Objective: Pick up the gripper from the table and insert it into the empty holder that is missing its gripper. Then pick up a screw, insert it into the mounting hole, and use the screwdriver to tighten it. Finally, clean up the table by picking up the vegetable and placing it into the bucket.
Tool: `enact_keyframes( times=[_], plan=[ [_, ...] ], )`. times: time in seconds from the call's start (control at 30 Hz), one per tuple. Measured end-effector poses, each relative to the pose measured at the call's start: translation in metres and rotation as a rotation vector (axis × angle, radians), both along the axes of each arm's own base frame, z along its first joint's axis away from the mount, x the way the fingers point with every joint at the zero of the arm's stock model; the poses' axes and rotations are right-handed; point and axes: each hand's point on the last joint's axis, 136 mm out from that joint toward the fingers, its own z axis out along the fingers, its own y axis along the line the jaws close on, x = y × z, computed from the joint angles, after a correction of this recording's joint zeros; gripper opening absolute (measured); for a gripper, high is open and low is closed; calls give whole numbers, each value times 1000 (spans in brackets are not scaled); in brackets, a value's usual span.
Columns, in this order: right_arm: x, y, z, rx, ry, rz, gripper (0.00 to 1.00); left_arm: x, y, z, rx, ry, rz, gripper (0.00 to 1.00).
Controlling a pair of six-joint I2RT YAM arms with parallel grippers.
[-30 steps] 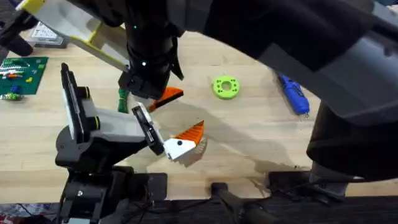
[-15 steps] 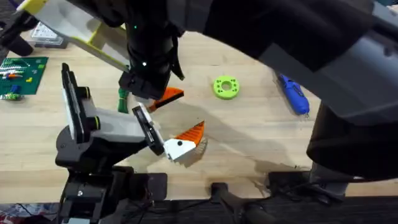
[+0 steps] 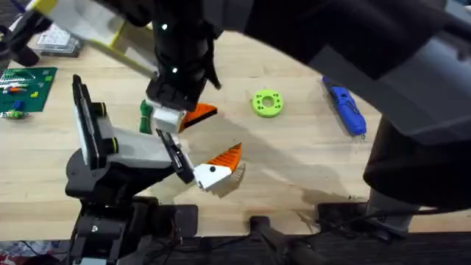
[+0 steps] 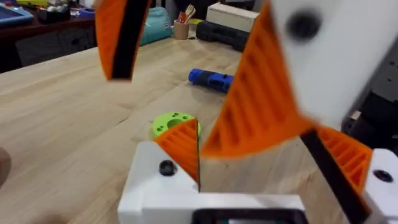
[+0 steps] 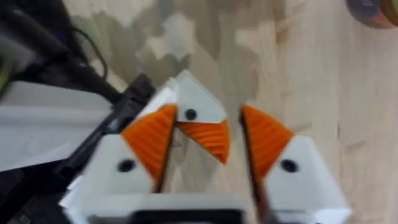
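Hovering right hand (image 5: 202,140) | fingers apart | nothing between them | beside holder (image 3: 125,151)

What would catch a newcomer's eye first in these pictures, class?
The bright orange finger on the grey holder near the table's front edge stands out first. Beyond it sit a lime-green disc mid-table and a blue screwdriver to the right.
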Motion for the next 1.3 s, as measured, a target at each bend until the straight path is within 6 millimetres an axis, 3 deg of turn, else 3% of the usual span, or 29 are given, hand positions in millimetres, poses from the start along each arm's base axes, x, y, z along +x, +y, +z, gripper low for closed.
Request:
enact_keyframes(
  times=[0.07,0.13,0.8,0.9,1.13,1.3],
  plan=[
    [8,-4,1,-7,-15,-18,957,0,0,0,0,0,0,986],
    [10,-6,1,-7,-16,-22,993,0,0,0,0,0,0,986],
    [7,-12,5,-14,9,-27,997,0,0,0,3,-6,0,987],
    [6,-15,15,9,1,-30,997,0,0,0,4,-7,0,987],
    [10,-38,63,93,-73,-90,997,0,0,0,4,-8,0,986],
    [16,-50,72,123,-96,-142,996,0,0,0,4,-8,0,986]
  ],
)
